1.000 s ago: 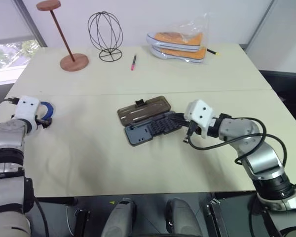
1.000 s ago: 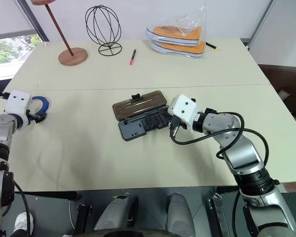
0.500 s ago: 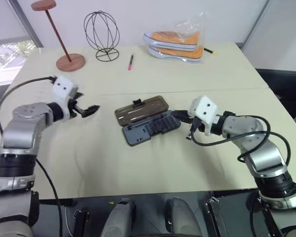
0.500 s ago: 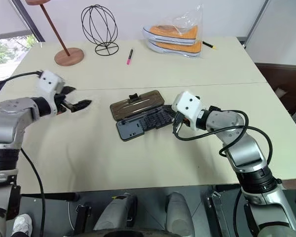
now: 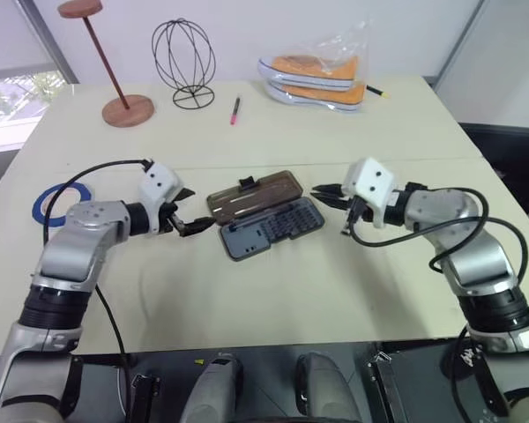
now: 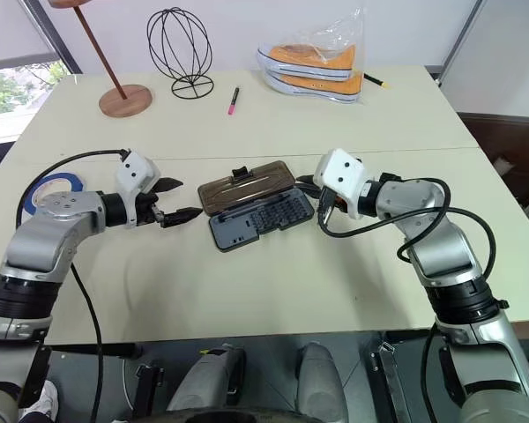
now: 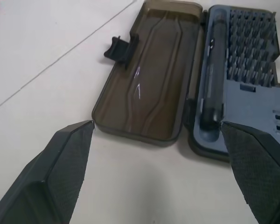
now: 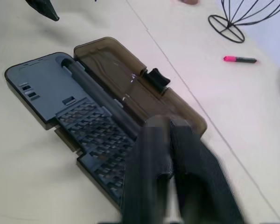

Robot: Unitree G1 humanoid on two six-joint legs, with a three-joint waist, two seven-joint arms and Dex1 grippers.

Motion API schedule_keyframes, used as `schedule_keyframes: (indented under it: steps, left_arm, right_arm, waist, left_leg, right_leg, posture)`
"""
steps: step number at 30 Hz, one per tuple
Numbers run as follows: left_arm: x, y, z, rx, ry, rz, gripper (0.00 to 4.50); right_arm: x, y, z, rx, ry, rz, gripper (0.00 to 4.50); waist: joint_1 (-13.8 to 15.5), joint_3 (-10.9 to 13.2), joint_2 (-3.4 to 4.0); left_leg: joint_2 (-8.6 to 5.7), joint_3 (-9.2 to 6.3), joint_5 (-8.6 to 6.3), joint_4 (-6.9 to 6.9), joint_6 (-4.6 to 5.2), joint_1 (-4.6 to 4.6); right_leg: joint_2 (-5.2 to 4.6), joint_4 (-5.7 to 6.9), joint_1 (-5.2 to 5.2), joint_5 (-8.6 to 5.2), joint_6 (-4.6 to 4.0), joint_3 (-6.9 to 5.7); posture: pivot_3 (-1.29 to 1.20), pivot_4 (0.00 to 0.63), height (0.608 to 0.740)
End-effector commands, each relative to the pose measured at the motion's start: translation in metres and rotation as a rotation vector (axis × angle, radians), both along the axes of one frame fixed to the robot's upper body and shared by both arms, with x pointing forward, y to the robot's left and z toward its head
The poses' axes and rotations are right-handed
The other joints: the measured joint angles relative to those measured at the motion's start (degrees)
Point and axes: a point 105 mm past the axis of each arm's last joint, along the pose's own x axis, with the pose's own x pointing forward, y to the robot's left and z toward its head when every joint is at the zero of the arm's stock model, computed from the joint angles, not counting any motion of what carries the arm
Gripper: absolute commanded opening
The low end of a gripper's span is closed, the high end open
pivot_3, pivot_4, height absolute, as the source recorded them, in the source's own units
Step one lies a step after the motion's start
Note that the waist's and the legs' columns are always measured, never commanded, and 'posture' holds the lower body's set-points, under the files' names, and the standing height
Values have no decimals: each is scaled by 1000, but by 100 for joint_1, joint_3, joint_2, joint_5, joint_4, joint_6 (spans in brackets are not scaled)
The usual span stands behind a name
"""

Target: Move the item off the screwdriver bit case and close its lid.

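The screwdriver bit case (image 5: 273,231) lies open in the middle of the table, with rows of bits showing in its dark grey base. Its smoky-brown lid (image 5: 254,196) lies flat behind the base, the black latch pointing away from me. The item, a blue tape roll (image 5: 57,201), lies flat on the table far to the left, apart from the case. My left gripper (image 5: 189,225) is open and empty just off the case's left end; in the left wrist view its fingers (image 7: 65,163) straddle the lid's near end. My right gripper (image 5: 322,190) hovers at the case's right end, over the bits (image 8: 98,133).
At the back of the table stand a red-brown stand base (image 5: 129,110) with its pole, a black wire head form (image 5: 185,57), a pink pen (image 5: 236,109) and orange shoes in a clear bag (image 5: 316,77). A seam crosses the tabletop behind the case.
My left gripper has swung right from the tape roll at the table's left side to the case's left end, leaving the roll lying there. My right gripper has lifted slightly at the case's right end.
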Motion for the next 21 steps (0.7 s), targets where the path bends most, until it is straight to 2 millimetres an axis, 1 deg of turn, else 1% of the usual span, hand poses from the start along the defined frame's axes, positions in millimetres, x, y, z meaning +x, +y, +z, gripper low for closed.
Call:
schedule_keyframes:
  steps: [1,2,4,5,6,10,14,16,18,21]
  left_arm:
    - [2,-4,10,6,-55,-18,4500]
    - [2,-6,11,-2,-56,-21,4500]
    - [1,-8,11,-12,-56,-24,4500]
    - [1,-8,12,-17,-59,-22,4500]
    - [-1,-7,13,-28,-63,-13,4500]
    - [-3,-3,16,-61,-72,18,4500]
    - [-6,-5,15,-73,-79,34,4500]
    - [-8,-5,15,-79,-87,44,4500]
    - [-10,-5,15,-85,-95,60,4500]
    - [-14,-1,14,-85,-104,89,4500]
  right_arm:
    - [7,5,15,12,-56,14,1847]
    - [11,7,14,5,-59,17,2419]
    - [16,9,14,-4,-64,21,3333]
    - [20,10,13,-4,-64,20,3894]
    - [28,13,11,-16,-59,16,4409]
    - [59,24,4,-42,-29,-11,4468]
    - [97,31,2,43,83,-153,4468]
    - [111,33,-2,63,138,-239,4468]
    - [122,30,-9,74,189,-338,4468]
    - [130,24,-18,67,213,-445,4468]
  waist:
    - [5,0,0]
    - [4,0,0]
    - [-2,0,0]
    - [4,0,0]
    - [-5,0,0]
    - [-46,2,4]
    - [-43,3,4]
    - [-44,3,5]
    - [-37,3,5]
    - [-23,3,5]
  left_leg:
    - [0,0,0,0,0,0]
    - [0,0,0,-1,0,0]
    - [0,1,0,-1,0,0]
    - [0,1,0,-1,0,0]
    - [0,1,0,-1,0,0]
    - [1,6,0,-2,-1,1]
    - [2,7,3,-6,-5,-3]
    - [1,9,4,-7,-7,-3]
    - [0,9,6,-11,-11,-3]
    - [-2,8,10,-15,-18,-5]
  right_leg:
    - [0,0,0,0,0,0]
    - [0,-1,0,0,0,0]
    - [0,-1,-1,0,0,0]
    - [0,-1,-1,0,0,1]
    - [0,-1,-1,0,0,1]
    - [3,2,-7,1,-1,8]
    - [5,4,-16,2,-3,14]
    - [4,4,-17,2,-4,17]
    - [4,3,-20,3,-4,20]
    - [3,1,-22,3,-5,22]
  posture:
    - [0,150,740]
    - [0,150,740]
    - [0,150,740]
    - [0,150,740]
    - [0,150,740]
    - [0,150,740]
    - [0,150,740]
    - [0,150,740]
    - [0,150,740]
    - [0,150,740]
